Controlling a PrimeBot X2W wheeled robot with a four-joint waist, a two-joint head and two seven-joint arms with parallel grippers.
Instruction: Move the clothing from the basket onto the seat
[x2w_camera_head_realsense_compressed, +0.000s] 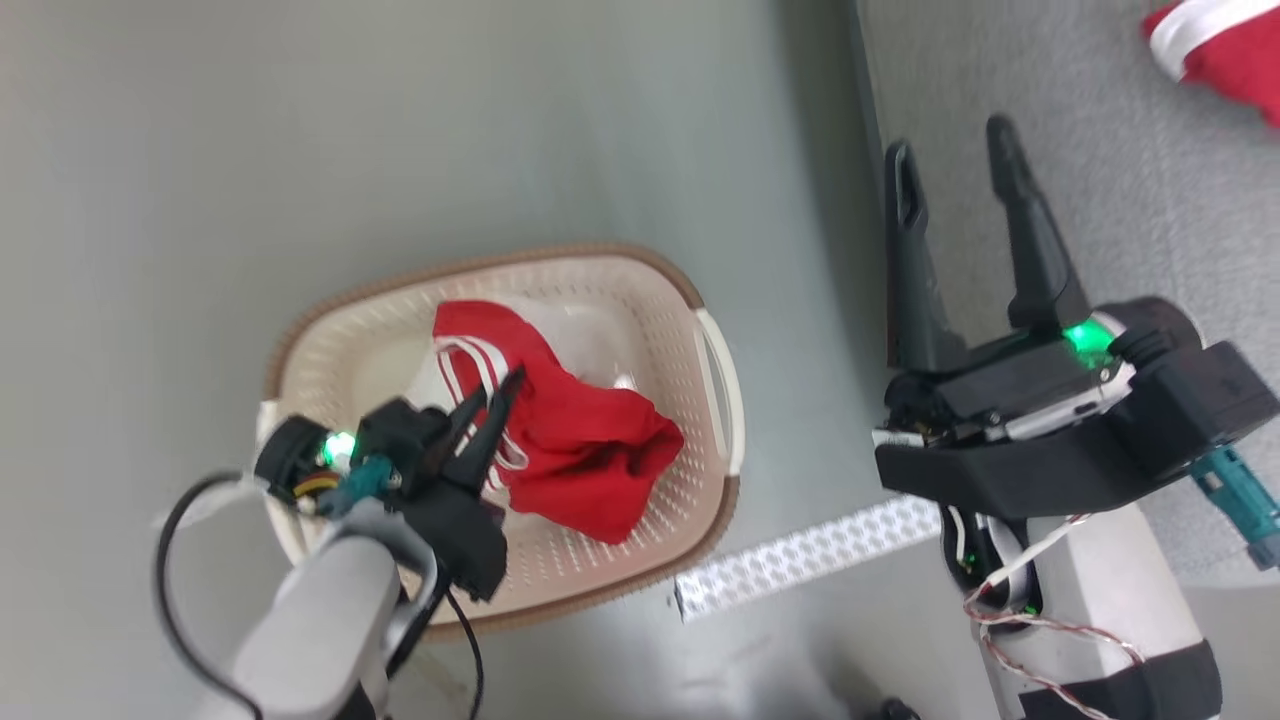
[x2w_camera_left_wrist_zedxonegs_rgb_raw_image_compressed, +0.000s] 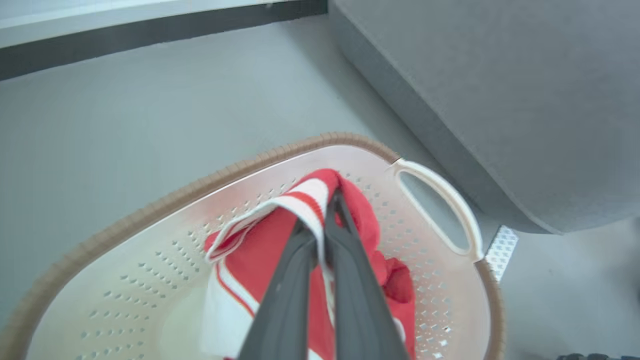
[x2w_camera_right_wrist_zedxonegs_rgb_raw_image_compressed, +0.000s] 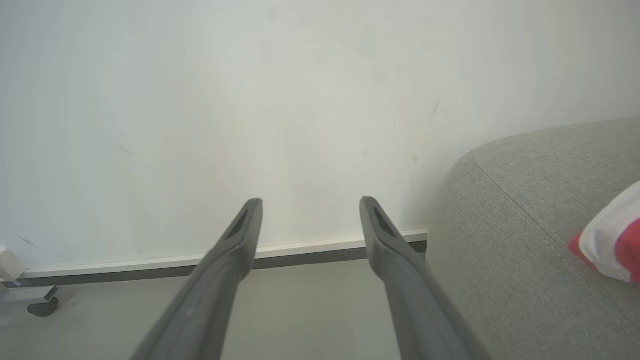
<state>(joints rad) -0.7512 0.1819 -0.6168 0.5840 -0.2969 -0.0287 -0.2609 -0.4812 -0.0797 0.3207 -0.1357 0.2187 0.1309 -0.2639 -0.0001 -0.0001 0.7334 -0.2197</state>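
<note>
— Where does the basket (x2w_camera_head_realsense_compressed: 470, 268) stand?
— On the floor (x2w_camera_head_realsense_compressed: 300, 150), at seven o'clock in the head view. The seat (x2w_camera_head_realsense_compressed: 1100, 200) lies at the basket's three o'clock, apart from it.
— And the clothing (x2w_camera_head_realsense_compressed: 580, 440)?
— In the basket, heaped toward its three o'clock side. The left gripper (x2w_camera_head_realsense_compressed: 502, 385) reaches in from the basket's seven o'clock, an edge of the clothing between its fingers.
— Anything on the seat?
— A second garment (x2w_camera_head_realsense_compressed: 1225, 55), at one o'clock in the head view. The right gripper (x2w_camera_head_realsense_compressed: 950, 138) hangs at the seat's edge, fingers pointing to twelve.
— And between basket and seat?
— A strip (x2w_camera_head_realsense_compressed: 800, 560) on the floor, at the basket's four o'clock.
</note>
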